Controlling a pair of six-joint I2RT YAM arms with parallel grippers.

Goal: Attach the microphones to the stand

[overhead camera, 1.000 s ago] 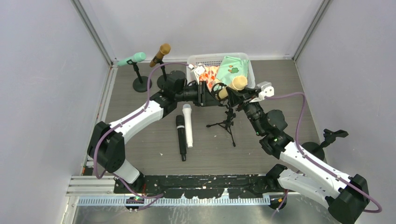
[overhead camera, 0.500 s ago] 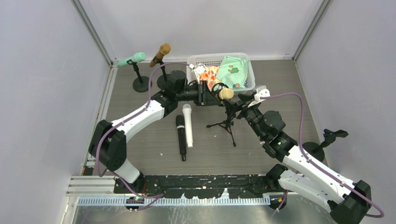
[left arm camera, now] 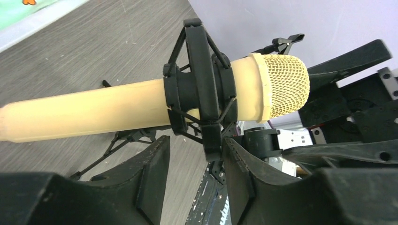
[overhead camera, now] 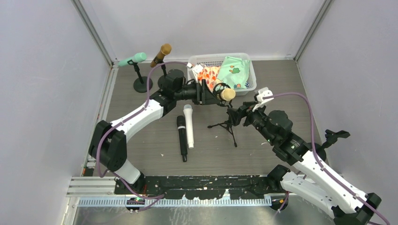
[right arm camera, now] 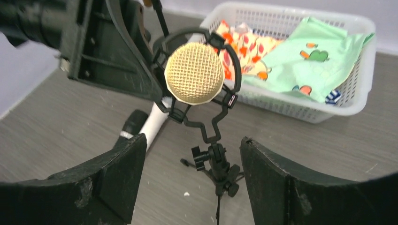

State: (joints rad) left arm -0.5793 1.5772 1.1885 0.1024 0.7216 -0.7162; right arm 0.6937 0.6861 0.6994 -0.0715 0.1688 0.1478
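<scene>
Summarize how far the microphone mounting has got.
Done: mint green microphone and brown-gold microphone sit on stands at the back left. In hand: pale yellow microphone sits in the shock mount of the tripod stand; left gripper and right gripper are open, not gripping it. Left: black microphone and white microphone lie on the table.

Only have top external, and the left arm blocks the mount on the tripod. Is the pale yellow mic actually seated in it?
Observer: Yes. Left wrist view shows the pale yellow microphone passing through the black shock mount, with the ring just behind its head.
Operator: Left tool gripping it?
Observer: No. The left tool sits below the microphone with its fingers parted, and the body is not between them.
Operator: Right tool?
Observer: Right wrist view shows the right tool open wide and holding nothing. It faces the microphone's head, and the tripod stand is upright beyond it.
</scene>
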